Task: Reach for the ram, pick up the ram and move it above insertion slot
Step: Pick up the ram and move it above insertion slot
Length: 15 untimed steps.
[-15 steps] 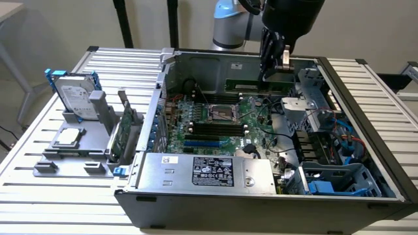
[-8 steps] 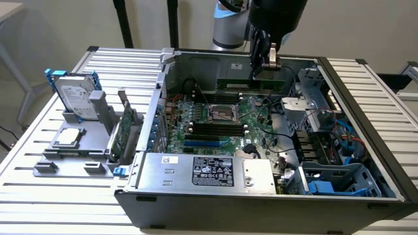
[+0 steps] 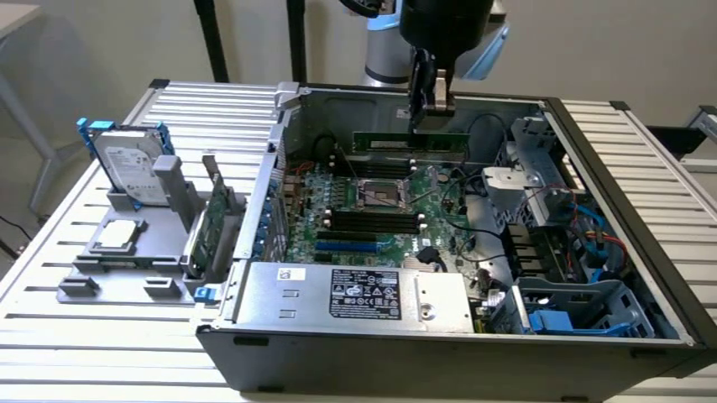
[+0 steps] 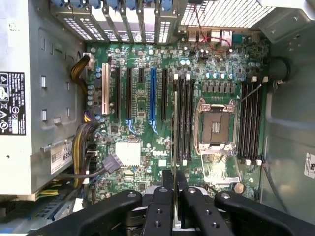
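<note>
Slatted metal tabletop [image 3: 101,336] under an open desktop computer case [image 3: 448,353], its side panel off so the motherboard [image 3: 387,210] lies exposed from above

Nearest the camera in the exterior view, the silver power supply [image 3: 358,295] with its black label sits along the case's near edge. On the exterior view's left, outside the case, a grey holder [image 3: 140,252] keeps spare parts ready — a hard drive [image 3: 126,164] standing upright in a blue frame, a processor [image 3: 117,236] lying flat, and a broad green expansion card [image 3: 213,222] on edge.

Further in, the empty processor socket [image 3: 387,195] sits mid-board, with black memory slots [image 3: 375,222] just near of it, unfilled.

At the far side of the case the gripper [image 3: 429,107] hangs down from the arm, its fingers closed on the top edge of the ram [image 3: 410,141]. The green stick is held long side level, clear of the board, over the far bank of slots — a pose that looks suited to lowering it straight down. From the wrist view the ram [image 4: 174,132] appears edge-on as a thin line running out between the black fingers [image 4: 160,211], lying alongside the memory slots [image 4: 186,120] beside the socket
</note>
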Motion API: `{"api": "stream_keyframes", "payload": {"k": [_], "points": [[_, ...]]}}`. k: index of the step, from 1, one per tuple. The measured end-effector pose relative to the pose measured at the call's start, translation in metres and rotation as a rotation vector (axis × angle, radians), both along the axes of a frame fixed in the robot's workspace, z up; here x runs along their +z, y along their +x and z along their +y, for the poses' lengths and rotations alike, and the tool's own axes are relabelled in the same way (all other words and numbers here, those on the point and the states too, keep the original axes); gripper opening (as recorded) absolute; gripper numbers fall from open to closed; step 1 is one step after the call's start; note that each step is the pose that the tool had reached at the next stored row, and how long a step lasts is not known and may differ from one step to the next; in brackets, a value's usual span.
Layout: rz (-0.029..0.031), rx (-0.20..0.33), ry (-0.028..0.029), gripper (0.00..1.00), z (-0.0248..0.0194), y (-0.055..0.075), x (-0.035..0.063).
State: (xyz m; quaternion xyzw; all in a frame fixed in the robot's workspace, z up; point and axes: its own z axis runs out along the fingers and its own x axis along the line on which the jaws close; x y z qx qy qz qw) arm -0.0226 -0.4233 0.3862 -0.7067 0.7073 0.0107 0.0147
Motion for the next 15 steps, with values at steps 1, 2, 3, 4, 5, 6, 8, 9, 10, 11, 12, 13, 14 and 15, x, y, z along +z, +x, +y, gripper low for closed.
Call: {"api": "stream_keyframes", "payload": {"k": [1, 2, 3, 4, 5, 6, 8, 9, 10, 11, 12, 13, 14, 15], "points": [[-0.0004, -0.002, 0.0000, 0.14, 0.0008, -0.003, -0.0006], [-0.0007, -0.004, 0.0001, 0.14, 0.0018, -0.004, -0.0013], [-0.0008, -0.006, 0.0001, 0.14, 0.0032, -0.006, -0.0021], [-0.0010, -0.007, 0.0001, 0.14, 0.0051, -0.006, -0.0028], [-0.0011, -0.008, 0.0001, 0.14, 0.0076, -0.007, -0.0035], [-0.0013, -0.008, 0.0001, 0.14, 0.0102, -0.007, -0.0041], [-0.0013, -0.008, -0.0003, 0.14, 0.0132, -0.007, -0.0045], [-0.0014, -0.008, -0.0001, 0.14, 0.0132, -0.007, -0.0045], [-0.0013, -0.008, -0.0001, 0.14, 0.0132, -0.007, -0.0045], [-0.0013, -0.008, -0.0001, 0.14, 0.0132, -0.007, -0.0045], [-0.0014, -0.008, 0.0000, 0.14, 0.0132, -0.007, -0.0045], [-0.0013, -0.008, -0.0002, 0.14, 0.0132, -0.007, -0.0045], [-0.0014, -0.008, -0.0001, 0.14, 0.0132, -0.007, -0.0045], [-0.0014, -0.008, 0.0000, 0.14, 0.0132, -0.007, -0.0045]]}}
